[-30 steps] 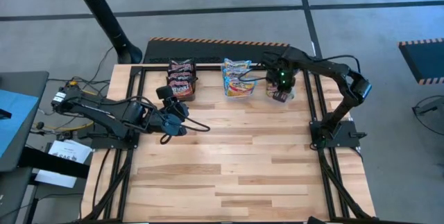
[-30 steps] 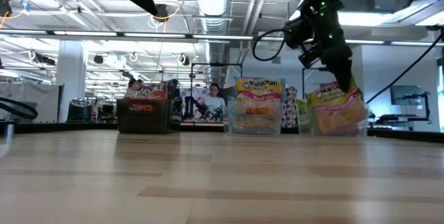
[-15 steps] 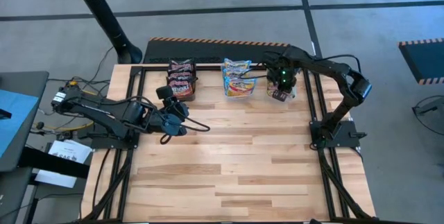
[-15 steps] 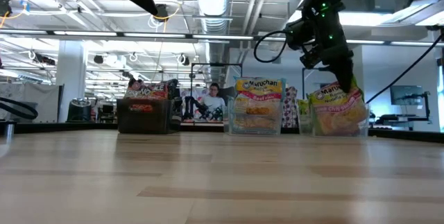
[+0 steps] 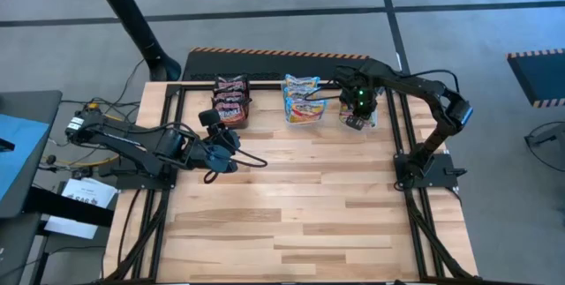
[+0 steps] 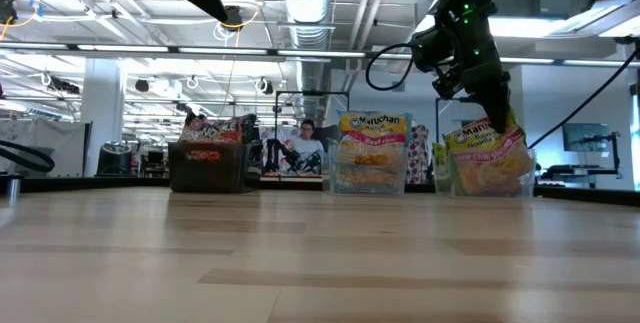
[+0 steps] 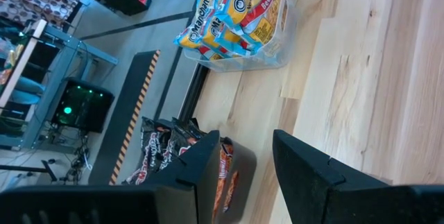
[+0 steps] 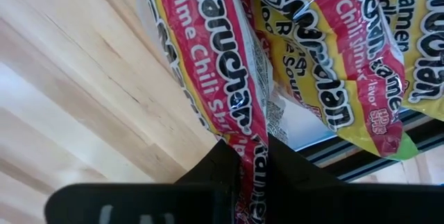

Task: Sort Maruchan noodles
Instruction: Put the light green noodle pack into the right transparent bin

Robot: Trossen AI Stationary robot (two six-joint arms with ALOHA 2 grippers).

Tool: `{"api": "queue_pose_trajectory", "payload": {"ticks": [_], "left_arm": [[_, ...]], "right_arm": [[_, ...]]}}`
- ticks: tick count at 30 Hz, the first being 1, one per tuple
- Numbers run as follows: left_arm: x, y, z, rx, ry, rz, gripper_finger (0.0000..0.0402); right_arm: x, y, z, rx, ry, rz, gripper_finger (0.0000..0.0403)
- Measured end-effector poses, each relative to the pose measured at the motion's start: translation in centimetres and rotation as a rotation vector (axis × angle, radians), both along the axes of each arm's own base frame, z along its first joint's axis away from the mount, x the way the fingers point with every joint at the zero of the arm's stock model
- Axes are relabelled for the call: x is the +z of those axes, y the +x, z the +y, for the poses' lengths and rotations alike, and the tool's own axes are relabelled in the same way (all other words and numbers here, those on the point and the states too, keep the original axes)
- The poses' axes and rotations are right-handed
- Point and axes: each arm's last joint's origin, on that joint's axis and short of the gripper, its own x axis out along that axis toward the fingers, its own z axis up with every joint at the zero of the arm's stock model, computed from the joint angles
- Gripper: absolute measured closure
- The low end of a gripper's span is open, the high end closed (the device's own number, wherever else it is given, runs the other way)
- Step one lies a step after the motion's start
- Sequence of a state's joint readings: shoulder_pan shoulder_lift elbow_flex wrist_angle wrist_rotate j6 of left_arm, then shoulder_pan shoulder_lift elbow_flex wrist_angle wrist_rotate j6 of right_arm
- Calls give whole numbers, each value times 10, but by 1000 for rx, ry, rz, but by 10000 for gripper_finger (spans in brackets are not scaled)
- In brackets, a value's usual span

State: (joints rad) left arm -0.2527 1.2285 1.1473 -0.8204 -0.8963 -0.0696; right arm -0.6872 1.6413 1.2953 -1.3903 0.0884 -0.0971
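Three containers stand along the table's far edge: a black box (image 5: 231, 101) of dark packets, a clear tub (image 5: 302, 100) of blue-edged Maruchan noodles, and a clear tub (image 6: 525, 168) at the right with yellow-and-green-edged packets (image 8: 333, 57). My right gripper (image 5: 357, 108) stands over that right tub, shut on one Lime Chili Shrimp packet (image 8: 222, 78). My left gripper (image 5: 222, 154) hovers open near the table's left side with nothing between its fingers (image 7: 305, 172). My right gripper pinches the packet's upper edge (image 8: 251, 141) between its two fingers. The fingers come from above, pointing down. The packet hangs upright below them inside the right tub (image 6: 488, 158), beside the other packets; whether its lower end rests on the tub's bottom cannot be seen.
Black frame rails (image 5: 399, 144) run along the table's left and right sides. Bare wooden boards (image 5: 300, 206) fill the middle and near part of the table. People show far off in the room behind the table in the low view.
My right gripper has rolled a little at the wrist above the right tub. The packet in its hold has shifted slightly toward the table's right edge and stands a bit straighter in the tub.
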Motion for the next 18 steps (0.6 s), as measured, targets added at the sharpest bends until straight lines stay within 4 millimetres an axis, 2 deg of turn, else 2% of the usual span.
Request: {"api": "queue_pose_trajectory", "payload": {"ticks": [6, 14, 18], "left_arm": [[0, 0, 0, 3, -3, -4, 276], [0, 0, 0, 3, -5, -9, 276], [0, 1, 4, 22, -6, -11, 276]], "right_arm": [[0, 0, 0, -25, 12, -7, 316], [0, 1, -1, 6, 6, -19, 229], [9, 0, -3, -3, 4, -20, 199]]}}
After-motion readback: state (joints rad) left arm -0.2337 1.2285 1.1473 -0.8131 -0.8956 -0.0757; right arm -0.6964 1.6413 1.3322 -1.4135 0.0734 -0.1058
